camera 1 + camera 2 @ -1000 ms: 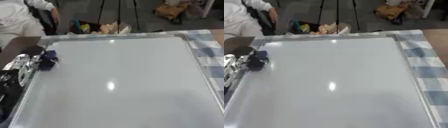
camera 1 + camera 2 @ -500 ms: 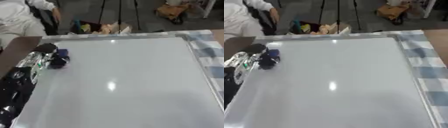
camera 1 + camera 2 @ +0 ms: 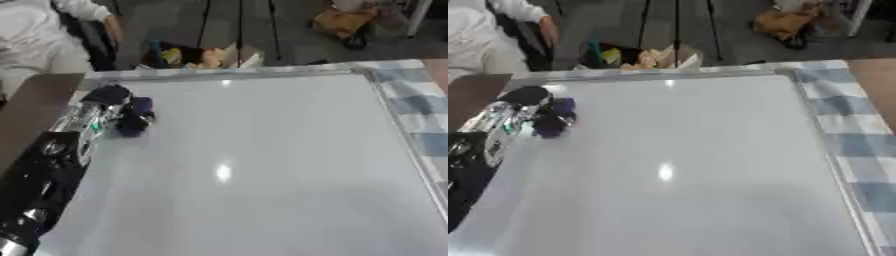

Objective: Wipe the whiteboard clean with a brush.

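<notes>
The black and silver left hand (image 3: 109,107) clasps a small dark blue brush (image 3: 136,118), its fingers blurred. Beneath it lies the white metal-framed whiteboard (image 3: 262,165), its near edge cut off. The right hand shows in neither view.

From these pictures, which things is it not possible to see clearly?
- Left hand: blurred in both eye views; how it holds the dark blue brush cannot be told.
- Right hand: shows in neither view.
- Whiteboard: its near edge is cut off by the bottom of both pictures; faint marks cannot be made out.
</notes>
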